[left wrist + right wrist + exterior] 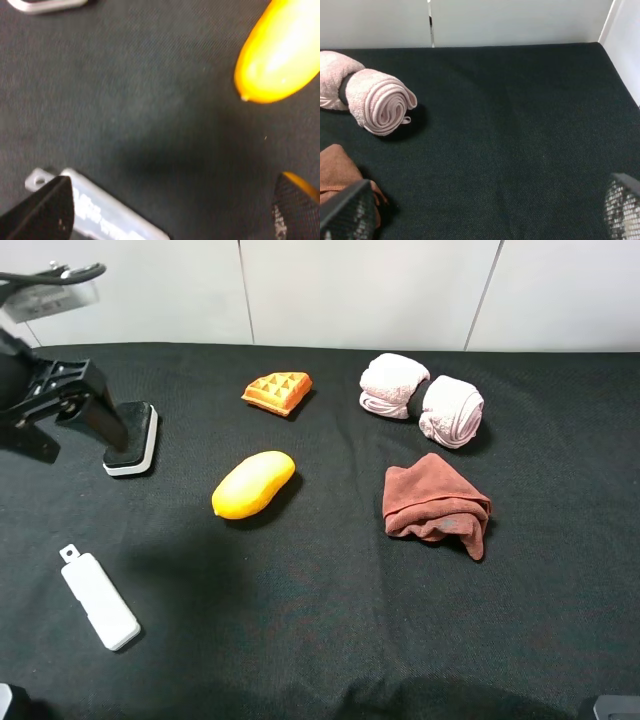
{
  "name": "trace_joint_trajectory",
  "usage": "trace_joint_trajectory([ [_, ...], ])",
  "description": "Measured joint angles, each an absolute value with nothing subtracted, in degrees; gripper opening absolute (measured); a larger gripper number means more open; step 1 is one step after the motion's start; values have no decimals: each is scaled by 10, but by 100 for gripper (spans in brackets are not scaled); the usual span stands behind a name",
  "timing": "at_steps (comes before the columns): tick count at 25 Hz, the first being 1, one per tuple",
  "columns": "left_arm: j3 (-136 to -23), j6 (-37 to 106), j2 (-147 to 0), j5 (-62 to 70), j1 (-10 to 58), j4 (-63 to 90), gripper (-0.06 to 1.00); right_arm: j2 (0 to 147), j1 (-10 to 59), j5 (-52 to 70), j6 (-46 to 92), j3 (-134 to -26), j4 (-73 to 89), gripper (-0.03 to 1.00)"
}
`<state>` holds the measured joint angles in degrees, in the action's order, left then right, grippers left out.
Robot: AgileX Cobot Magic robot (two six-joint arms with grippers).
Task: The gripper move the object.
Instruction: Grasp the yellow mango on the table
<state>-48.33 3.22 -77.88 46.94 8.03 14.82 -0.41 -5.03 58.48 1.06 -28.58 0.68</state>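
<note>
The object, a glossy yellow-orange mango (253, 484), lies on the black cloth a little left of the middle. It also shows in the left wrist view (280, 55). My left gripper (72, 425) hangs above the table's far left, well apart from the mango. In the left wrist view the left gripper (165, 210) is open and empty, its two dark fingertips (45, 212) spread wide. My right gripper (485, 212) is open and empty over bare cloth at the right side. It does not clearly show in the exterior view.
An orange waffle wedge (277, 391) lies behind the mango. Two pink rolled towels (393, 385) and a crumpled red-brown cloth (437, 503) lie to the right. A white bar (98, 597) lies at the front left. A black-and-white block (133, 438) sits by the left gripper.
</note>
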Motion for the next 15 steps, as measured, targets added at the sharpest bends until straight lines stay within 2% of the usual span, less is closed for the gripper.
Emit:
trace_joint_trajectory([
  [15,-555,34,-869,443,163,134,83,-4,-50,585,11,-286,7,70],
])
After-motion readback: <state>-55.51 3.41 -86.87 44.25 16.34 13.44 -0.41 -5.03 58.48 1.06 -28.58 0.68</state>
